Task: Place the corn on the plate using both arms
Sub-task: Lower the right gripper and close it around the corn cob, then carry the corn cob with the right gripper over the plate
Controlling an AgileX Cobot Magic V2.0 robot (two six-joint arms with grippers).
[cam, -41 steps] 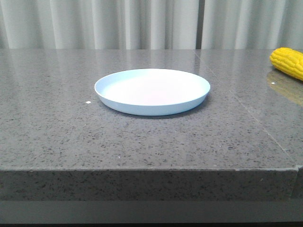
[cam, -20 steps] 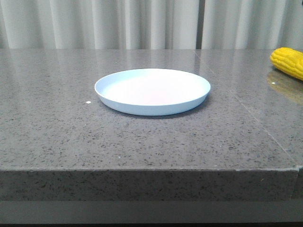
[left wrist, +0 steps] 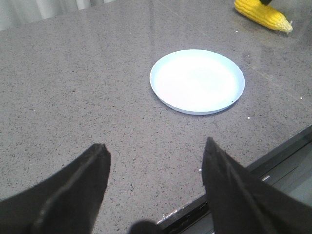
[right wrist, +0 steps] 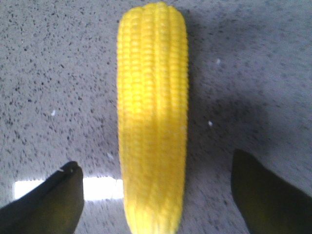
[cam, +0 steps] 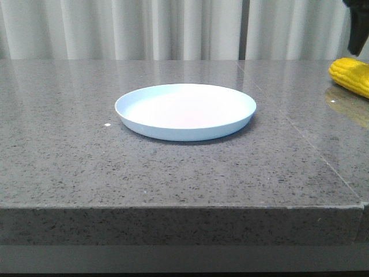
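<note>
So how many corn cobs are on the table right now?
1. The corn lies at the table's far right, apart from the plate, between the right gripper's open fingers. None other shows.

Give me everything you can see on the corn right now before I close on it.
The corn is a bright yellow husked cob with neat lengthwise rows of kernels, one end tapering to a paler tip. It lies flat on the speckled grey table, far to the right of the plate and apart from it. The right pincer is open astride it, fingers either side, not touching. Nothing but the table touches the cob.
</note>
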